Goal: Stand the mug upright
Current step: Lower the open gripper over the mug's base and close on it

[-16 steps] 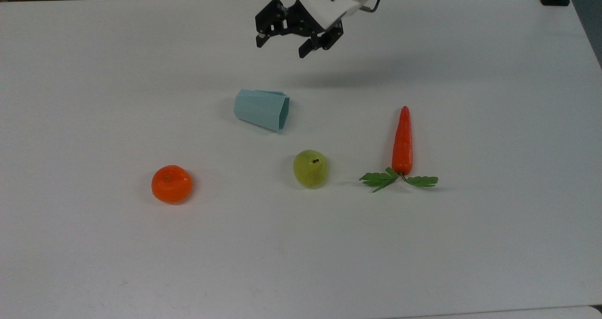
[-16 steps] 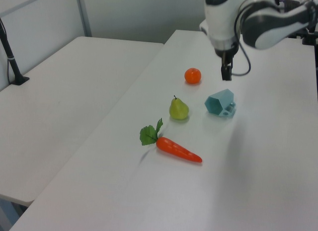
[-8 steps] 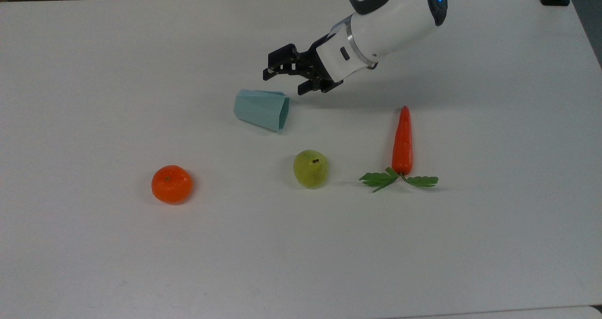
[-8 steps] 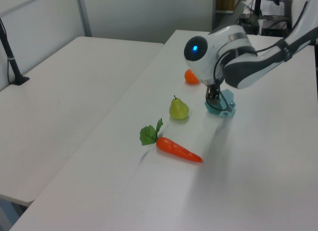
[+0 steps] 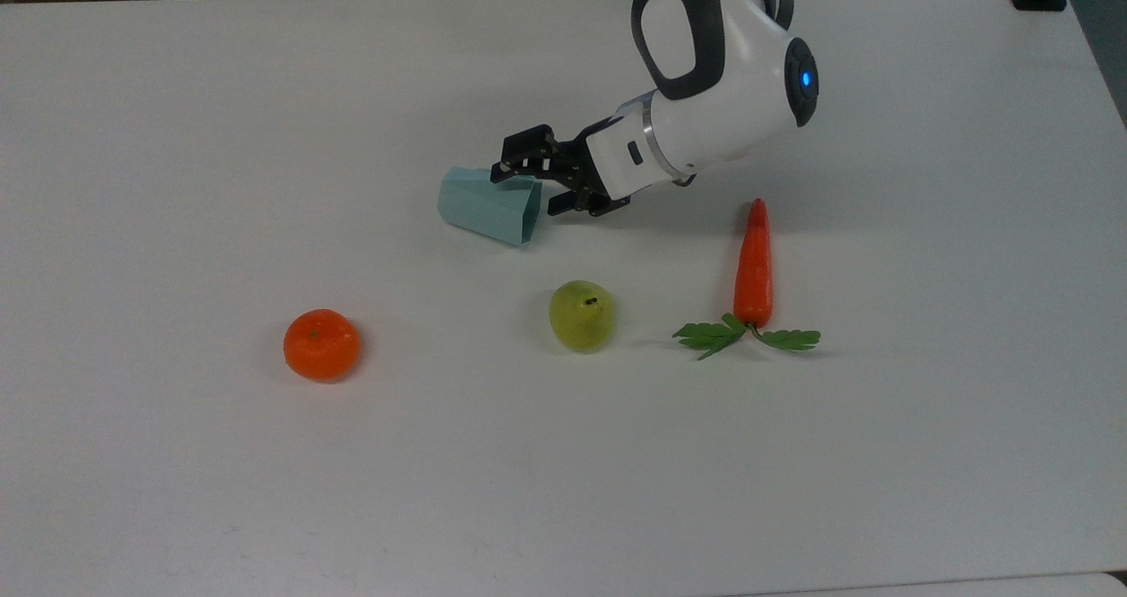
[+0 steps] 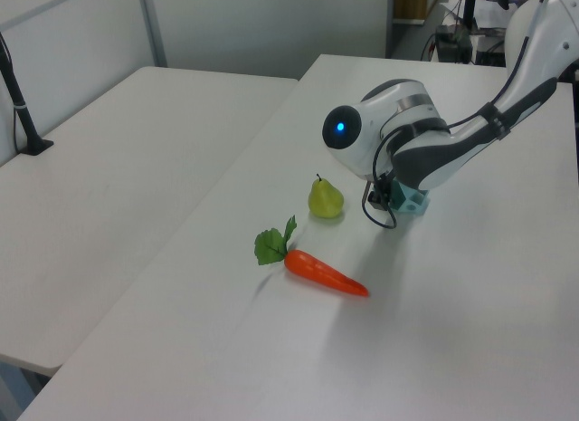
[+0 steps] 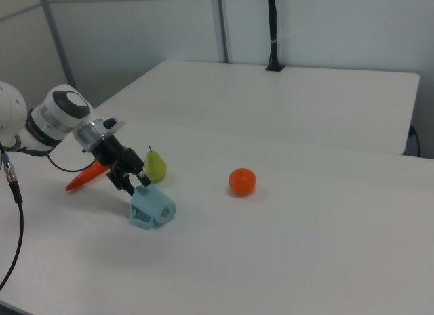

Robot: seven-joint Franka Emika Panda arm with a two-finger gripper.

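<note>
One mug [image 5: 489, 206] on its side, jaws spread at its rim.
Risk: fingertip [image 5: 558, 206] nudges it; mug rolls along tabletop [image 5: 264, 491].

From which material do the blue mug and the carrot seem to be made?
The mug: probably matte plastic, perhaps 3D-printed; flat facets with sharp edges, even pale blue, no gloss. The carrot: most likely a plastic or foam imitation; uniform bright orange, smooth slightly shiny skin, and flat, stiff-looking green leaves. Neither can be settled by look alone.
</note>
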